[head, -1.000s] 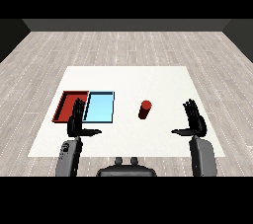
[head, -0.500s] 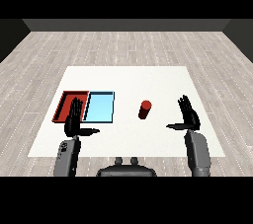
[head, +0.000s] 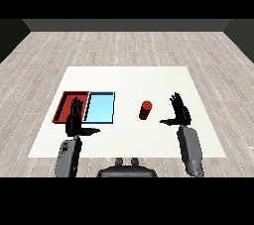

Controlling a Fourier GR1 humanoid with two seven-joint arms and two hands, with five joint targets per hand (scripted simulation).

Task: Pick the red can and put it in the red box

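A red can (head: 145, 110) stands upright on the white table (head: 129, 85), right of the two trays. The red tray (head: 66, 104) lies at the left, the light blue tray (head: 99, 107) right beside it. My right hand (head: 179, 112) is open, fingers straight and thumb pointing toward the can, a short gap to the can's right. My left hand (head: 75, 121) is open too, raised over the near edge of the red tray and partly hiding it.
The table's near edge runs just behind my forearms. Bare white surface lies around the can and to the right of my right hand. Grey plank floor surrounds the table.
My right hand has moved left and slightly forward, closer to the red can. The left hand has barely shifted. The can and trays have stayed put.
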